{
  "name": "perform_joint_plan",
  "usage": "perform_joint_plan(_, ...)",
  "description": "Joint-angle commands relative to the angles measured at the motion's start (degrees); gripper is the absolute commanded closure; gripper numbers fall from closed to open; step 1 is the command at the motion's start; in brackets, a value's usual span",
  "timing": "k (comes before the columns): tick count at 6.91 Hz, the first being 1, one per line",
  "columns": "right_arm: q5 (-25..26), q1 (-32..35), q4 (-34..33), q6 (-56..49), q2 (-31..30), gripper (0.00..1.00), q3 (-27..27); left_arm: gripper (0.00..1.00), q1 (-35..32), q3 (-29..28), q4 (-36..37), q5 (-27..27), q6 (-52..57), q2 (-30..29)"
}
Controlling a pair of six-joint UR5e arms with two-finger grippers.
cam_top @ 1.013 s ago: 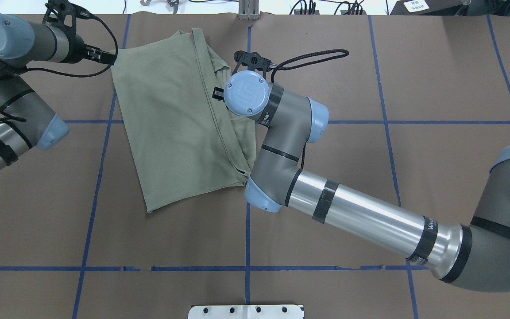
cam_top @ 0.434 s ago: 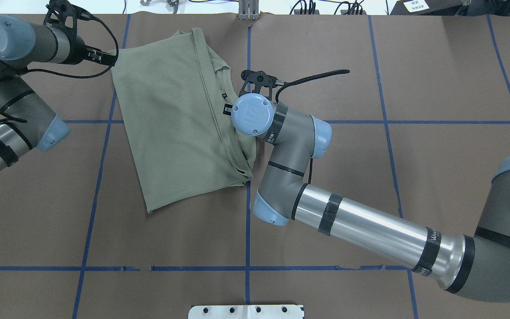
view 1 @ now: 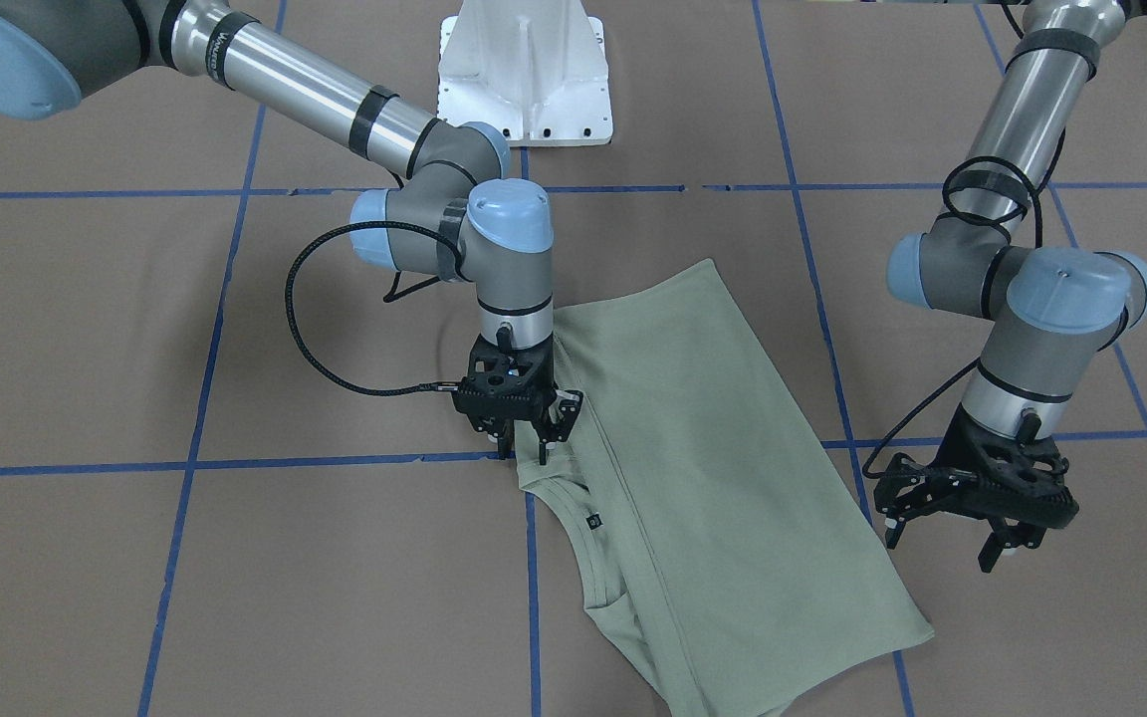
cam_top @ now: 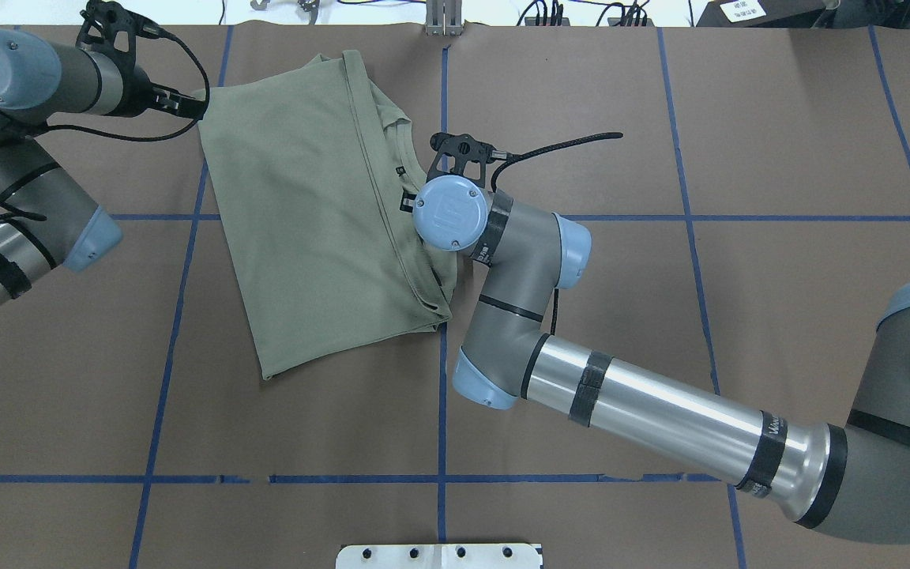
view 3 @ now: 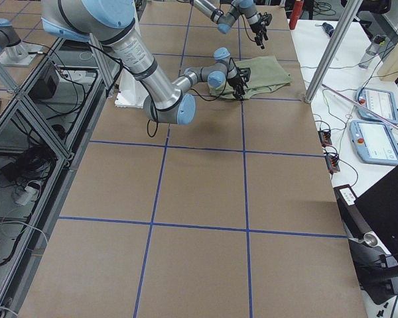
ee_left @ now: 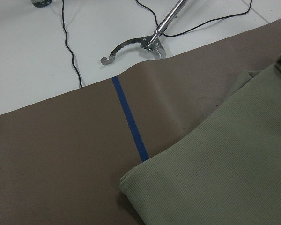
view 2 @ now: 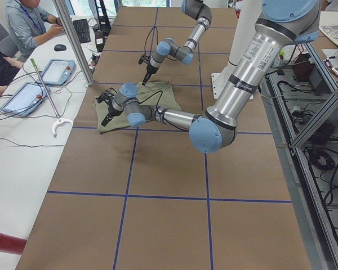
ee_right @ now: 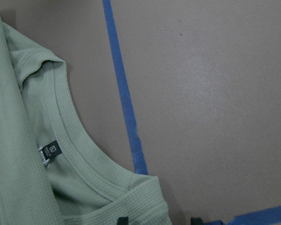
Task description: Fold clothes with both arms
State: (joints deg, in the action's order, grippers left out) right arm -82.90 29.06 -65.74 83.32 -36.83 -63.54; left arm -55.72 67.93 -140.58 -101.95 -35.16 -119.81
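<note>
Shirt [cam_top: 305, 221]: folded in half lengthwise, flat on the brown table [cam_top: 660, 316], neckline and dark label [ee_right: 50, 150] showing along 1 side.
Right claw [view 1: 527, 456]: jaws apart, astride the shirt's edge at the shoulder beside the neckline.
Left claw [view 1: 942, 538]: spread wide, empty, just beside the shirt's opposite long edge.

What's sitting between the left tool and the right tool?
The folded green shirt, spread flat from the right tool nearly to the left tool; the front-facing view shows it best.
</note>
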Motion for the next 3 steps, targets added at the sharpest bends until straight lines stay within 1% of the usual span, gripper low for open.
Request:
perform_joint_plan(1, 0.01, -0.06, 0.0, 0.09, 0.18, 1.0, 0.0, 0.0, 0.0, 0.01, 0.04, 0.0, 0.0, 0.02)
perform_joint_plan(3, -0.07, 0.03, -0.09, 0.35, 0.44, 1.0, -1.05, 0.0, 0.09, 0.01, -0.05, 0.0, 0.0, 0.02)
